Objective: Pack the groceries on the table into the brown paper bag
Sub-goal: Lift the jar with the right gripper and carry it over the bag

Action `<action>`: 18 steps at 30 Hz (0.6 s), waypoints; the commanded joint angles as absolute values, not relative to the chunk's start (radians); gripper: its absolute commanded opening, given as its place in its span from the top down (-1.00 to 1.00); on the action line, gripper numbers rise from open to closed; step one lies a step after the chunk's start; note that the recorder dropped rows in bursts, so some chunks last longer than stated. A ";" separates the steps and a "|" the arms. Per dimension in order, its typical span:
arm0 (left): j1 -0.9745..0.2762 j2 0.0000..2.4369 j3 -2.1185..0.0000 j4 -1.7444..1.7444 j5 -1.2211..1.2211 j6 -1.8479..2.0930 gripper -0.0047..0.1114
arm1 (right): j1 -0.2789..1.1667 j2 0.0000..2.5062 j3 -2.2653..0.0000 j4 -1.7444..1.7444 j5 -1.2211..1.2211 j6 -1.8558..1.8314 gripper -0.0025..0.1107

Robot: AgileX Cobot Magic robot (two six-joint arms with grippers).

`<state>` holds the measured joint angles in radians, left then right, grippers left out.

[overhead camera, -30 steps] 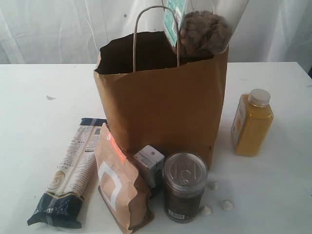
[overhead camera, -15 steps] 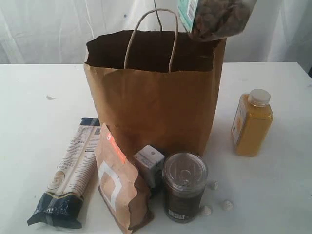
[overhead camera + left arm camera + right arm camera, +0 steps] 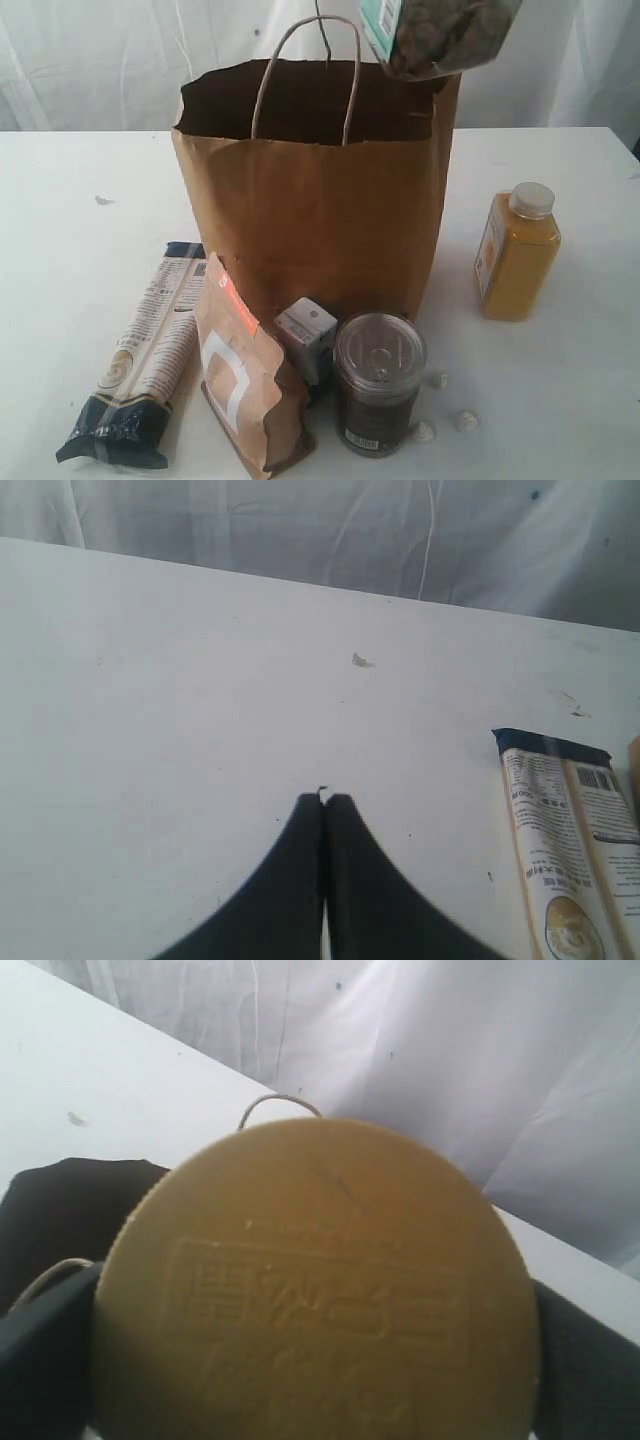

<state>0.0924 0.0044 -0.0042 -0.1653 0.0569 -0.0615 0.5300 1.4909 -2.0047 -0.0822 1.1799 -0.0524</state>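
Jaws of the right gripper [image 3: 316,1360] grasp the yellow-lidded clear jar [image 3: 440,35], tilted at upper right of the frame above the creased brown kraft paper bag [image 3: 310,220]; the left gripper's [image 3: 323,802] black jaws are clenched together.

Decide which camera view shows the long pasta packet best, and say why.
The exterior view: the long pasta packet shows end to end, lying beside the brown-orange paper pouch. The left wrist view catches only one end of the packet, cut off. The right wrist view shows none of it.
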 commanded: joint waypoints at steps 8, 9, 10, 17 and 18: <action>0.085 0.000 0.000 -0.169 0.054 -0.064 0.92 | 0.641 1.526 -2.016 -0.079 1.117 -0.058 0.96; 0.085 0.000 0.000 -0.169 0.054 -0.064 0.92 | 0.646 1.531 -2.016 -0.079 1.117 -0.058 0.96; 0.085 0.000 0.000 -0.169 0.054 -0.064 0.92 | 0.651 1.539 -2.016 -0.079 1.117 -0.058 0.96; 0.085 0.000 0.000 -0.169 0.054 -0.064 0.92 | 0.678 1.569 -2.016 -0.075 1.119 -0.038 0.96; 0.085 0.000 0.000 -0.169 0.054 -0.064 0.92 | 0.678 1.569 -2.016 -0.075 1.119 -0.038 0.96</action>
<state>0.0924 0.0044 -0.0042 -0.1653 0.0569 -0.0615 0.6727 1.5728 -2.0047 -0.0688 1.1557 -0.0443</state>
